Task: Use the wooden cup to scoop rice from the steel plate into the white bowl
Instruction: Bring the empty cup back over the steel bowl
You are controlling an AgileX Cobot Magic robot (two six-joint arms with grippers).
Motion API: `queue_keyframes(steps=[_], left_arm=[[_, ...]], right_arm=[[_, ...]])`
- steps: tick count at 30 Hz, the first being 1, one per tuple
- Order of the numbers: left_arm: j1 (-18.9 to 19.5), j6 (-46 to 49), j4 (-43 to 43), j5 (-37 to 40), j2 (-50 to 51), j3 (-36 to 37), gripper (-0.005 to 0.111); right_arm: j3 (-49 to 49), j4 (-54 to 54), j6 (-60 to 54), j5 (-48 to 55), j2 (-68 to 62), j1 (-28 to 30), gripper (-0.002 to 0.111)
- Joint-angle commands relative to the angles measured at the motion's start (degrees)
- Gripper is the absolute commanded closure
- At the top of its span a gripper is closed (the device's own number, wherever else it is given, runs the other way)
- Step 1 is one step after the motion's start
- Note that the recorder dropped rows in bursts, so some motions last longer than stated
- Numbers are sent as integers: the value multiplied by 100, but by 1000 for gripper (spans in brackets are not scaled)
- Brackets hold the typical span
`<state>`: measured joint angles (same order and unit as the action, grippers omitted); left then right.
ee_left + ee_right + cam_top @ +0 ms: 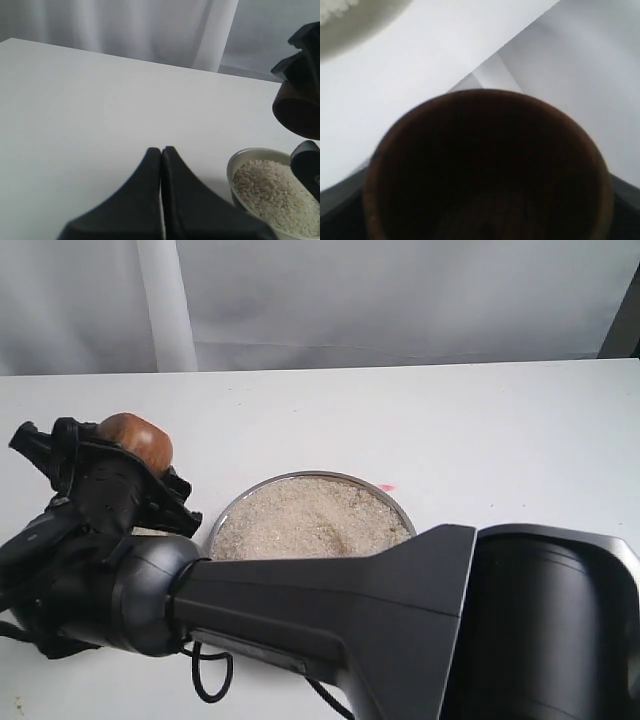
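The steel plate point(395, 508) lies mid-table, heaped with rice point(305, 525). My right arm reaches across it to the left, and my right gripper point(125, 458) is shut on the wooden cup point(137, 438), held tilted in the air. The left wrist view shows the cup point(297, 112) hanging above the white bowl point(234, 167), which holds rice point(272, 192). In the right wrist view the cup's dark inside point(487, 170) fills the picture around my right gripper point(485, 205). My left gripper point(161, 150) is shut and empty, high over bare table beside the bowl.
The right arm's thick black body point(400, 610) covers the near part of the plate and the table in front. A white curtain point(320, 300) closes off the back. A small pink mark point(386, 487) is behind the plate.
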<state>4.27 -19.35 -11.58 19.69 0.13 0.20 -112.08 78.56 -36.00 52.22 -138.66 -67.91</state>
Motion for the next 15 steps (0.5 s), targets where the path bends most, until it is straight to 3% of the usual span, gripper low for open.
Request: queue_keyframes(steps=[1,6,15], left_arm=[[-27,-10,33,-36,-13,-20,107],[-27,-10,33,-36,-13,-20,107],[-27,-10,33,-36,-13,-20,107]], right_arm=[[-37,-1086,666,44,249,152,108],[-37,-2399,1438,100,761,400,108],[-37,-3792,1417,731,1914,926,108]])
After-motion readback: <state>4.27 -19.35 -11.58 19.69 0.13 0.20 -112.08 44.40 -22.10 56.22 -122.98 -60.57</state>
